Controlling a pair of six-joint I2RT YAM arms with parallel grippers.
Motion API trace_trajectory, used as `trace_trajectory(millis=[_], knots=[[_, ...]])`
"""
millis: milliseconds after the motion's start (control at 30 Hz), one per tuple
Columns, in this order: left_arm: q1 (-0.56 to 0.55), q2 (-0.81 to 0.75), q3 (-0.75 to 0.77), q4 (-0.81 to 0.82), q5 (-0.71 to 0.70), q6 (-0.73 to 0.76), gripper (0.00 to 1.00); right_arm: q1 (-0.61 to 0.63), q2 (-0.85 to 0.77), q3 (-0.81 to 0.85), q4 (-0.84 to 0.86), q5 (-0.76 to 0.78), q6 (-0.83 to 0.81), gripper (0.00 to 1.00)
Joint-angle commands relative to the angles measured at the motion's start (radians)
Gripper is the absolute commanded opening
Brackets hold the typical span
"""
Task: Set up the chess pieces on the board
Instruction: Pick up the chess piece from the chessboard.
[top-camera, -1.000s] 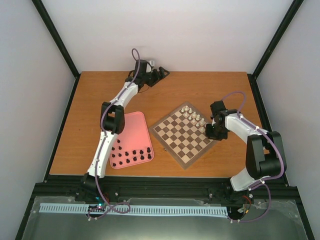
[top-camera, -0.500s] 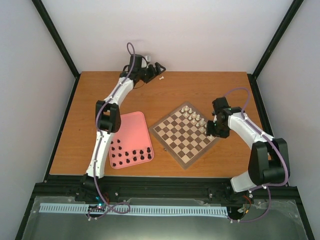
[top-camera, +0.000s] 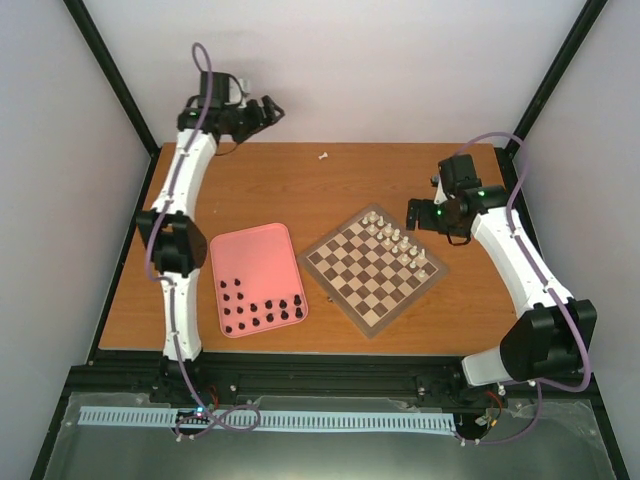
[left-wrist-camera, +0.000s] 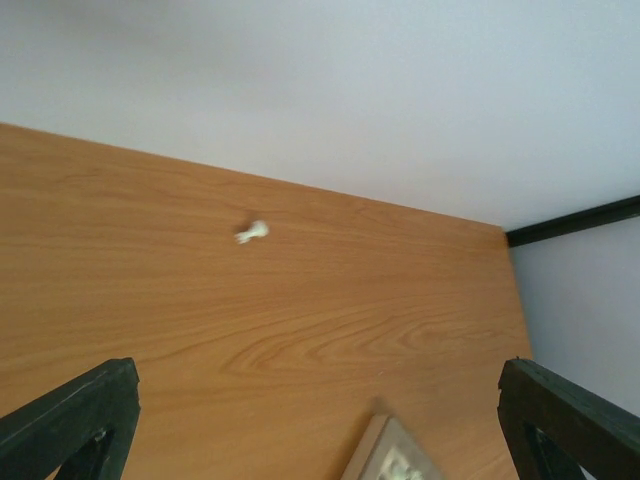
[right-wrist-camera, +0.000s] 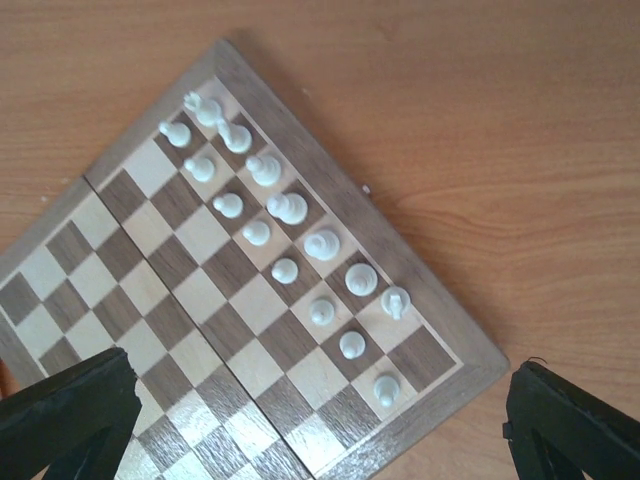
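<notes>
The board lies turned like a diamond at mid-table. Several cream-white chess pieces stand in two rows along its far right edge, seen from above in the right wrist view as white pieces on the board. Several black pieces sit in the pink tray. One white piece lies alone on the table near the back, also a white piece to the left wrist. My right gripper hangs open and empty above the board's right corner. My left gripper is open, empty, raised at the back left.
The tray lies left of the board, black pieces along its near end. White walls and black frame posts enclose the back and sides. The board's far corner shows at the bottom of the left wrist view.
My right gripper opened and lifted back from the board's right edge. My left arm swung from the back centre up to the back left, uncovering the lone white piece.
</notes>
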Motion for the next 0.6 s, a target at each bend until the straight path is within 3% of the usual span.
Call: trace_trajectory(millis=[0,267,567], knots=[[0.034,-0.195,-0.105,-0.205,-0.152,0.156,1.00,-0.006,0.017,0.056,-0.009,-0.016,-0.017,1.00],[0.043,-0.489,-0.441,-0.285,-0.334,0.259,1.00,-0.007,0.063,0.074,0.023,-0.077,-0.006,1.00],[0.044,-0.666,-0.671,-0.264,-0.378,0.265,1.00,-0.006,0.044,0.072,0.008,0.024,-0.067,1.00]])
